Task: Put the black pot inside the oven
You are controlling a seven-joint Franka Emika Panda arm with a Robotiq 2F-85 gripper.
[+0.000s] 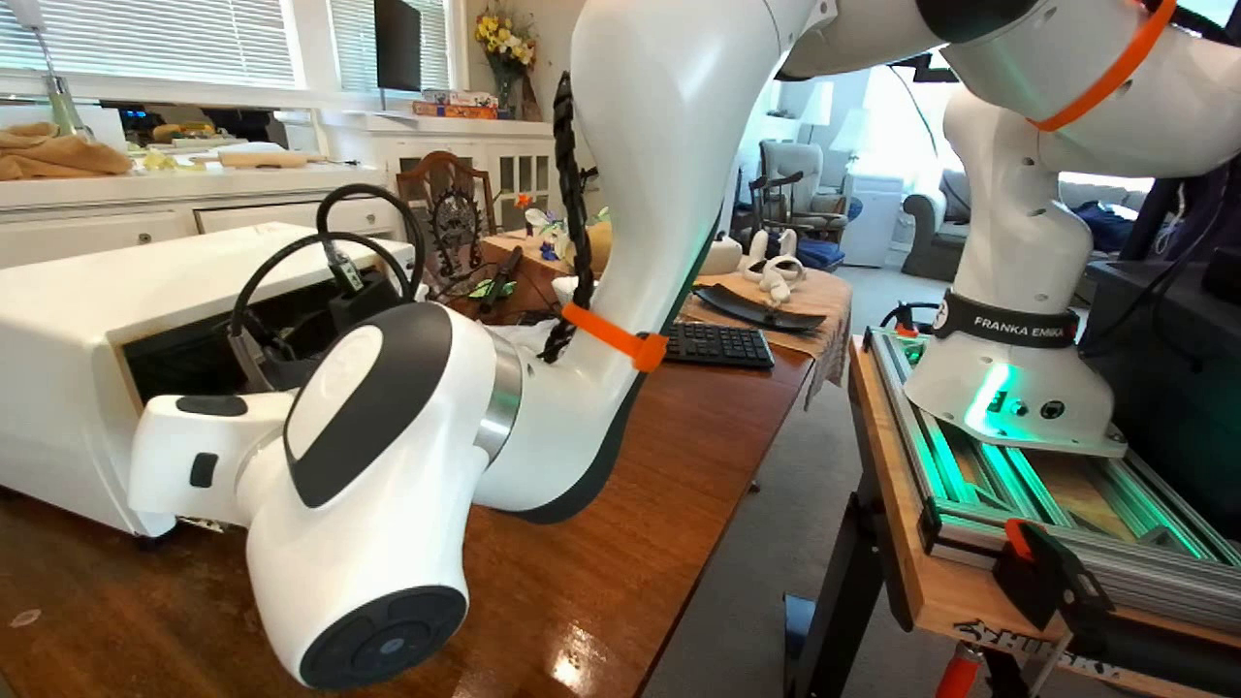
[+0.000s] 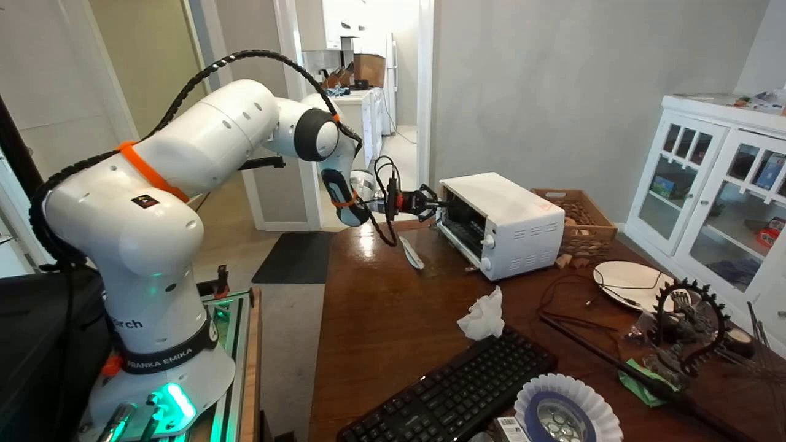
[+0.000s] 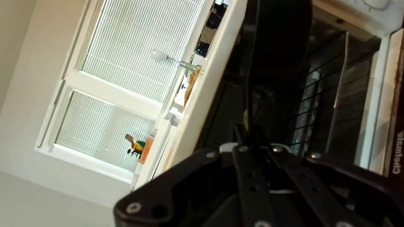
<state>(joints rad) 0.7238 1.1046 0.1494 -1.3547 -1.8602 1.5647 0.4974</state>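
Black pot point(image 3: 281, 44) extends from the claw point(image 3: 249, 134) into the oven point(image 2: 522, 239).

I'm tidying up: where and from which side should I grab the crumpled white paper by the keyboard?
Probably pinch the crumpled white paper by its upturned peak, coming from above: it rises to a point, while its base lies close to the keyboard, which could hinder a low approach there.

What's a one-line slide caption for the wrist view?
Closed jaws hold what appears to be the black pot at the open front of the oven; window blinds beyond.
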